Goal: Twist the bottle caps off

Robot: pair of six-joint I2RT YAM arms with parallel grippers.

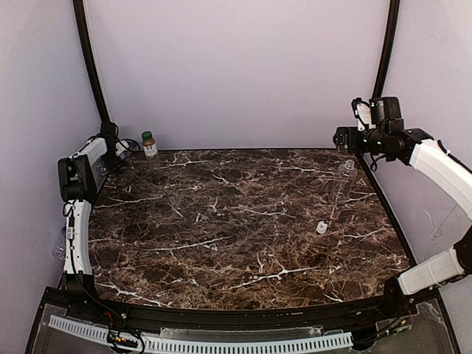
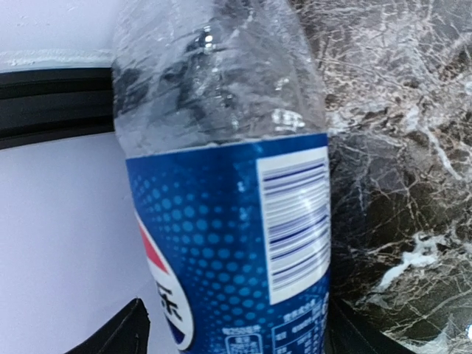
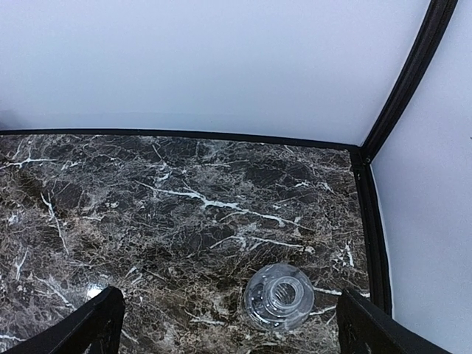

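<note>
Robot lab booth: plain walls [image 1: 236,74], marble-patterned table [image 1: 221,236], black frame tubes [image 1: 88,59].

Between the left fingers [image 2: 110,335], which look matt black, we see a blue-labelled bottle [image 2: 214,74] of thin clear plastic, its upper wall crinkled and glinting. Its label [image 2: 214,243] is smooth and glossy, with a white printed barcode patch. Beyond these fingers the table [image 2: 398,184] shows dark brown marble patterning with white veins, smooth and faintly shiny. Between and just ahead of the right fingers [image 3: 88,324], a clear unlabelled bottle [image 3: 279,295] of shiny plastic catches the light.
</note>
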